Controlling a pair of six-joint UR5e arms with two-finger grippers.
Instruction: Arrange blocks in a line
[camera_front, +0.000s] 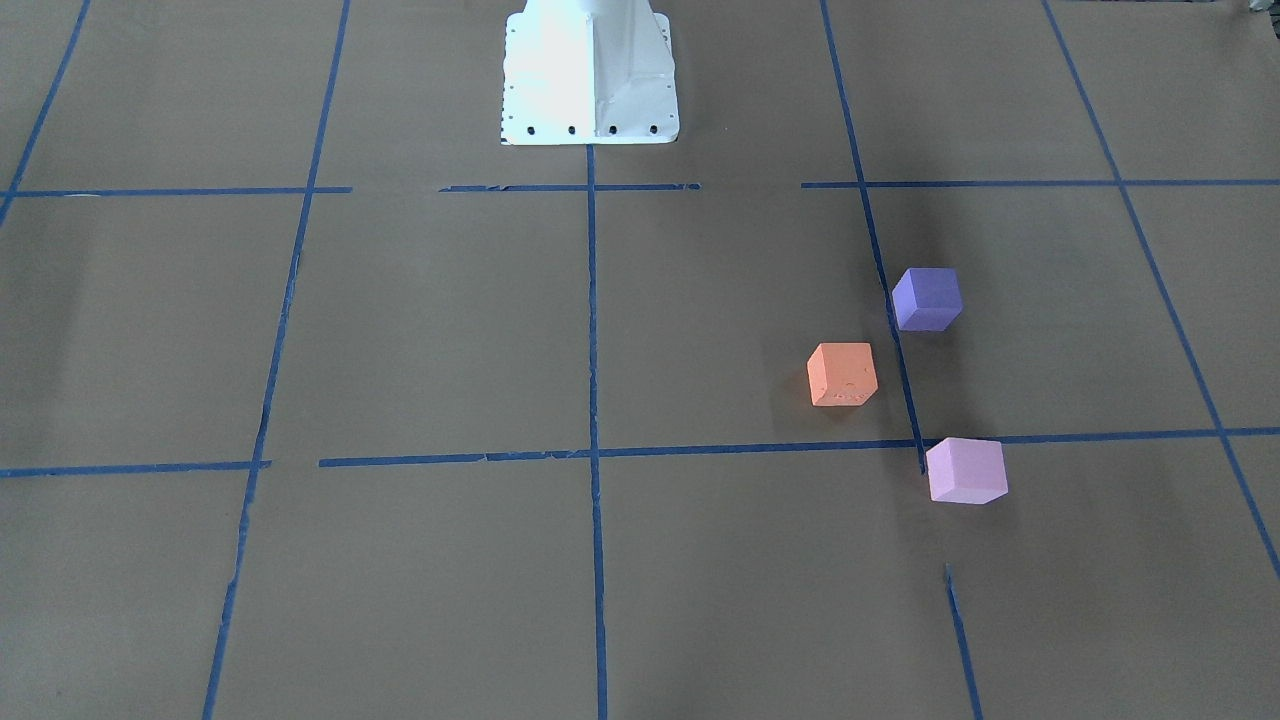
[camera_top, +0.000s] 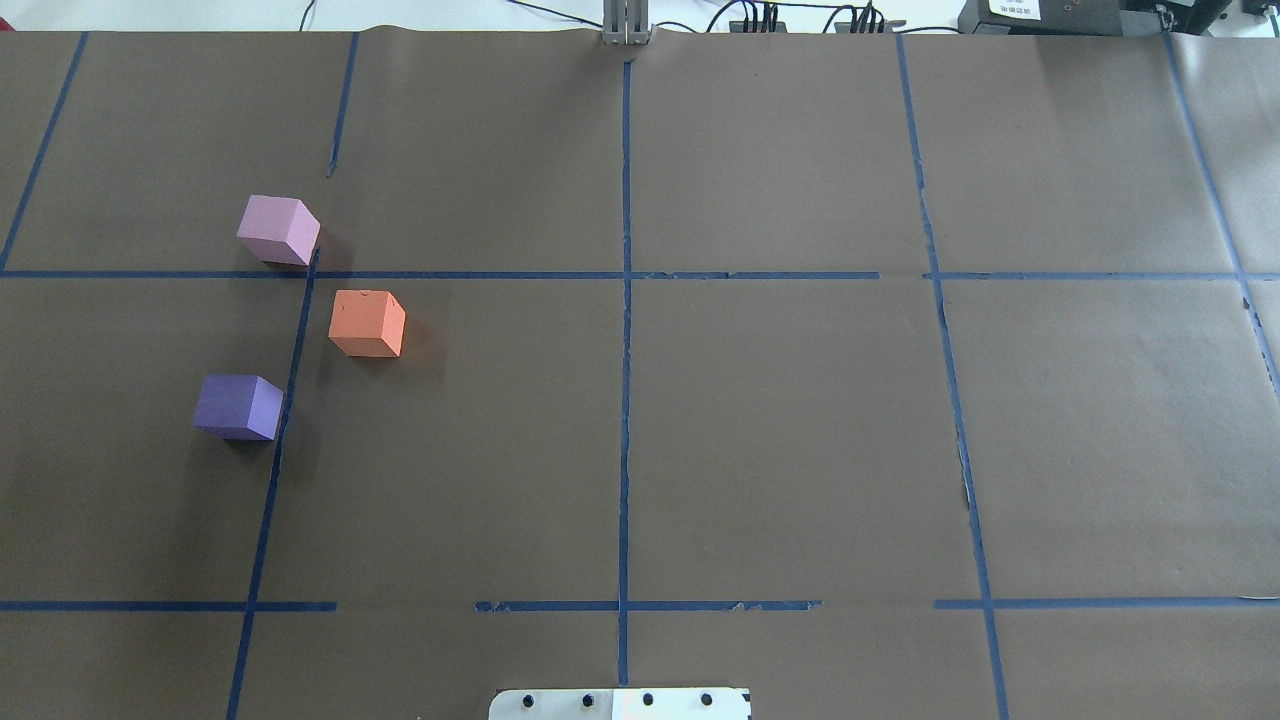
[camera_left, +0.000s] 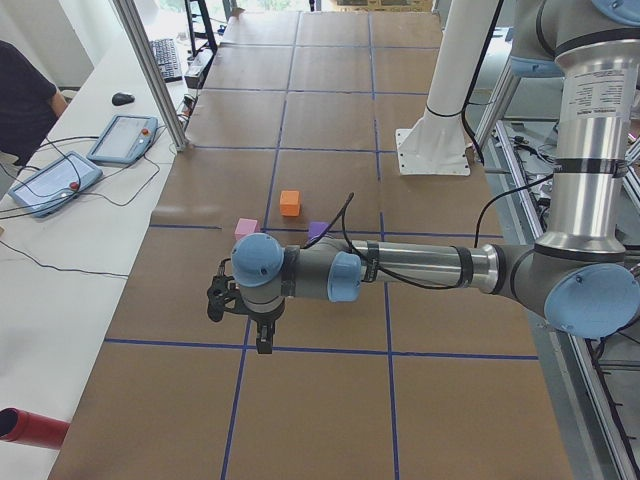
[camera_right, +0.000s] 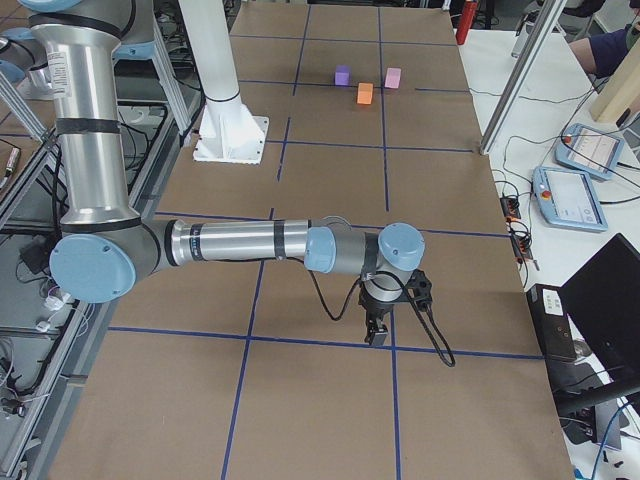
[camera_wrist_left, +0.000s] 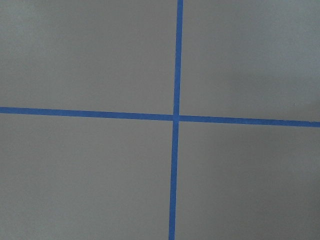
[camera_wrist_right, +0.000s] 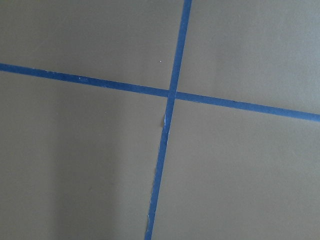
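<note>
While our left gripper (camera_left: 263, 346) and right gripper (camera_right: 378, 337) hang above the blue tape (camera_wrist_left: 176, 118) at opposite ends of the table (camera_top: 780, 430), both wide open, we see the violet block (camera_top: 238, 407) nearest the base (camera_top: 620, 704), the orange block (camera_top: 367, 323) just beyond toward centre, and the pink block (camera_top: 278, 230) farthest, none touching.

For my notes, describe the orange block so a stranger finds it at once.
On the robot's left half of the brown table, three blocks cluster along a blue tape line. The orange block sits between the pink block and the purple block. It alone is orange, and alone lies on the line's side toward the table centre.
</note>
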